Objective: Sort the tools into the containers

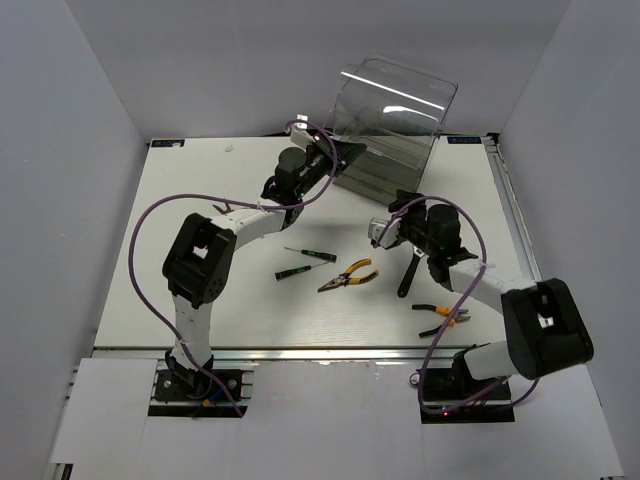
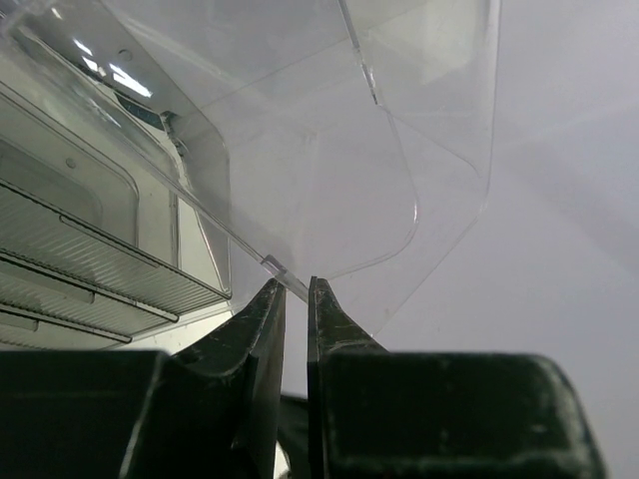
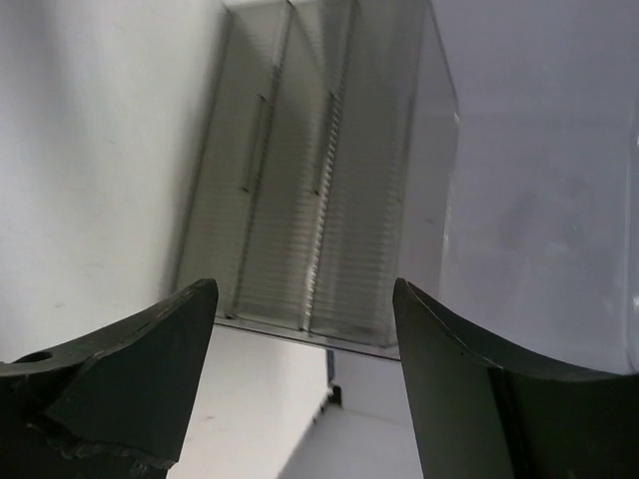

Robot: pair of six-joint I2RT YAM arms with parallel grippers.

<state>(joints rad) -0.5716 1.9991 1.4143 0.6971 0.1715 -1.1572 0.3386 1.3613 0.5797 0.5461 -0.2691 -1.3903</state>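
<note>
The containers are the drawers of a smoky-grey cabinet (image 1: 385, 170) at the back of the table. Its clear flap (image 1: 395, 100) stands raised. My left gripper (image 1: 350, 153) is shut on that flap's lower edge; in the left wrist view the clear flap (image 2: 329, 180) runs down between the near-closed fingertips of that gripper (image 2: 297, 284), with the ribbed drawers (image 2: 90, 259) to the left. My right gripper (image 1: 384, 233) hangs open and empty in front of the cabinet (image 3: 310, 200). On the table lie two screwdrivers (image 1: 308, 254) (image 1: 292, 271), pliers (image 1: 348, 277), a wrench (image 1: 408, 275) and cutters (image 1: 440, 313).
Purple cables (image 1: 140, 250) loop along both arms. A metal rail (image 1: 510, 200) runs along the table's right edge. Grey walls enclose the table on three sides.
</note>
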